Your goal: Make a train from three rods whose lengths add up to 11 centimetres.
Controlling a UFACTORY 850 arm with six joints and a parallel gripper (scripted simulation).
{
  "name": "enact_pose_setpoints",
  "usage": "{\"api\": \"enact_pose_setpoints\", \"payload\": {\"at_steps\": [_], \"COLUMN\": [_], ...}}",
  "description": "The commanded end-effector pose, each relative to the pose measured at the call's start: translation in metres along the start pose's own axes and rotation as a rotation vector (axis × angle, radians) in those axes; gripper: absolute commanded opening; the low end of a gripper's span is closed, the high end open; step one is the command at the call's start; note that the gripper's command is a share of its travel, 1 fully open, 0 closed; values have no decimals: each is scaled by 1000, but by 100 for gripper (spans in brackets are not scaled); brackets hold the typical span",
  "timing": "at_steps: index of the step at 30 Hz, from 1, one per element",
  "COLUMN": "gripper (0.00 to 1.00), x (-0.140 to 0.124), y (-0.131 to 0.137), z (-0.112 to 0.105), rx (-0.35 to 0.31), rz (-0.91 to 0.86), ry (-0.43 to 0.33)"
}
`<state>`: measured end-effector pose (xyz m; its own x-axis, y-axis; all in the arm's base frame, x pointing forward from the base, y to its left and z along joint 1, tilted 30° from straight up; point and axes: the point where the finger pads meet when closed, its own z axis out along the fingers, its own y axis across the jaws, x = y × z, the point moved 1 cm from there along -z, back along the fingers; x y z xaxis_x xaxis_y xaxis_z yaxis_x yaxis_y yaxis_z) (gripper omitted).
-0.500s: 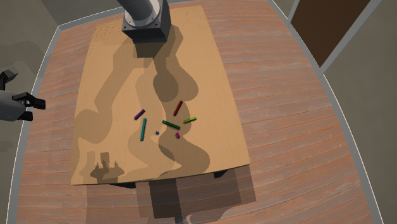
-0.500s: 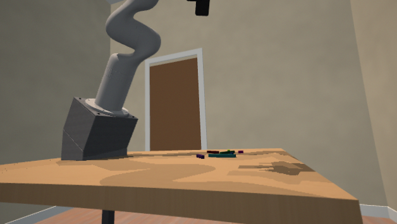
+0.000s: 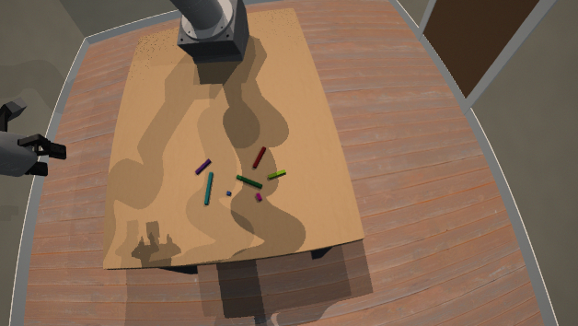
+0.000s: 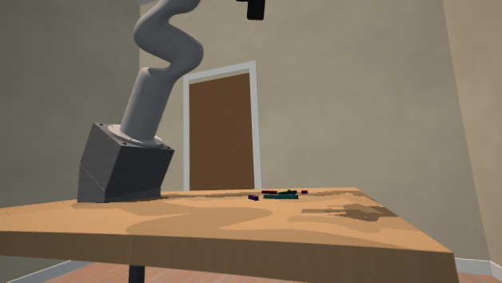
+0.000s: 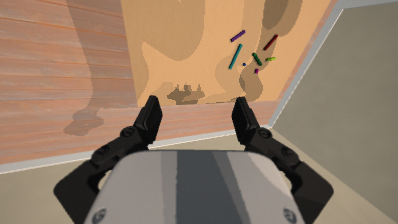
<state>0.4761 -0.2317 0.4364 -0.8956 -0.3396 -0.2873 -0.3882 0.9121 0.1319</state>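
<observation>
Fingers spread to their widest and holding nothing, the gripper [image 3: 54, 158] sits at the far left edge of the top view, well off the table [image 3: 152, 92] and high above it.

Rods lie scattered right of centre on the table, going left to right: the purple rod [image 3: 202, 167]; the long turquoise rod [image 3: 208, 188] just below it; the tiny blue rod [image 3: 228, 193]; the green rod [image 3: 249, 181]; the red rod [image 3: 259, 157] above that; the short magenta rod [image 3: 259, 197]; the lime rod [image 3: 277, 174] furthest right. None touch, though the green, magenta and lime rods lie near one another.

Blue, magenta and green would sum to eleven. These look like light, rigid, square-sided sticks, probably smooth, so a grasp across the narrow width at mid-length should hold without tipping; the blue one is so small that it will likely need a centred pinch or it may skid away.
</observation>
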Motion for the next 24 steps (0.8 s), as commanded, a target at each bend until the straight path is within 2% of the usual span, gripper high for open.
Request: {"api": "enact_pose_setpoints", "payload": {"at_steps": [1, 6, 9, 17, 19, 20, 24], "gripper": [100, 100, 100, 100, 100, 100, 100], "x": [0, -7, -27, -58, -58, -69, -80], "y": [0, 2, 11, 32, 32, 42, 53], "z": [-1, 8, 37, 86, 86, 105, 127], "rx": [1, 5, 17, 36, 36, 43, 52], "rz": [0, 16, 72, 171, 171, 211, 258], "ry": [-1, -6, -22, -48, -48, -58, -70]}}
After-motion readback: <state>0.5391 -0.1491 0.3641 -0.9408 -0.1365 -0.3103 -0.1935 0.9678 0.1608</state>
